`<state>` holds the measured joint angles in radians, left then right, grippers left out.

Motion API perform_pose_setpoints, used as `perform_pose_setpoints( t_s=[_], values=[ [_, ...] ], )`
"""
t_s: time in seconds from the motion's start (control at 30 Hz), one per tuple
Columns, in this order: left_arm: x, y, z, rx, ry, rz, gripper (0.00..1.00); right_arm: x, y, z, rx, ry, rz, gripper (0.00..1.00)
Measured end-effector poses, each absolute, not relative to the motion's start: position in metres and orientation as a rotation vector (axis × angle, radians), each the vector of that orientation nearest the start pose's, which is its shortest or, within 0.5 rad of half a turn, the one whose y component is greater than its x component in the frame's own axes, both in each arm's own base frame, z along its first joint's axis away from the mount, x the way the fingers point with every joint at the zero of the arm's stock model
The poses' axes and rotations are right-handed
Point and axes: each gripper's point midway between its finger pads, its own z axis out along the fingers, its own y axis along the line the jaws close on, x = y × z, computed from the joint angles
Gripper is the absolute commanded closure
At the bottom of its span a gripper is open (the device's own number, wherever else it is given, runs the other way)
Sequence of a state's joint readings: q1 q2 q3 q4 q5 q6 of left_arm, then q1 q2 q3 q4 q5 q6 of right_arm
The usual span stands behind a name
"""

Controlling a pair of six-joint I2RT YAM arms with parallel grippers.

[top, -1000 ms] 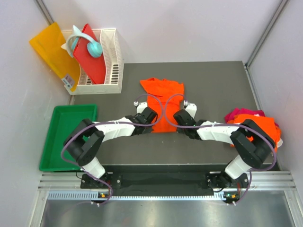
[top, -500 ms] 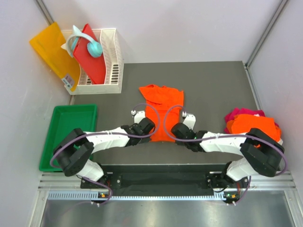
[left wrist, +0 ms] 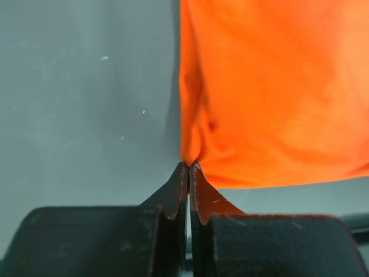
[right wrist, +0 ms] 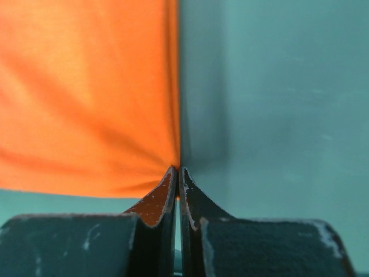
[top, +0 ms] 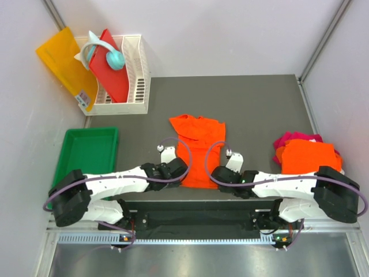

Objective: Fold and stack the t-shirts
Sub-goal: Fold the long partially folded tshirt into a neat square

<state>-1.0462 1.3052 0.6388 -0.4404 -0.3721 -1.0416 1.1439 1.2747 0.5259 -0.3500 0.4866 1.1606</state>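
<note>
An orange t-shirt lies folded into a long strip on the dark table, its collar end away from the arms. My left gripper is shut on the strip's near left corner; in the left wrist view the orange t-shirt bunches at the left gripper. My right gripper is shut on the near right corner, where the orange t-shirt meets the right gripper. A second orange t-shirt lies folded on a magenta-pink t-shirt at the table's right edge.
A green tray sits left of the table. A white rack at the back left holds a red board and teal headphones. A yellow-orange sheet leans beside it. Walls close in on both sides.
Both grippers have pulled back toward the near edge, dragging the orange strip with them. Both arms have stretched out lower and flatter along the front edge.
</note>
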Motion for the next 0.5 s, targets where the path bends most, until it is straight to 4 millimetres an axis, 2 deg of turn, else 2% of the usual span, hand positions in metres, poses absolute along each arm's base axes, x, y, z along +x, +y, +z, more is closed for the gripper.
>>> perform_pose_setpoints(
  t_s=[0.1,0.2,0.27,0.37,0.5],
  values=[
    [0.168,-0.224,0.055,-0.123,2.537,-0.310,1.00,0.151,0.205,0.020,0.161,2.507,0.232,1.00],
    [0.187,-0.237,0.094,-0.131,2.440,-0.346,1.00,0.166,0.202,0.043,0.153,2.473,0.201,1.00],
    [0.202,-0.243,0.121,-0.136,2.362,-0.365,1.00,0.184,0.197,0.060,0.186,2.435,0.188,1.00],
    [0.220,-0.245,0.148,-0.136,2.278,-0.365,1.00,0.215,0.191,0.086,0.226,2.373,0.176,1.00],
    [0.250,-0.236,0.159,-0.172,2.229,-0.326,1.00,0.266,0.185,0.117,0.274,2.293,0.166,1.00]
  ],
)
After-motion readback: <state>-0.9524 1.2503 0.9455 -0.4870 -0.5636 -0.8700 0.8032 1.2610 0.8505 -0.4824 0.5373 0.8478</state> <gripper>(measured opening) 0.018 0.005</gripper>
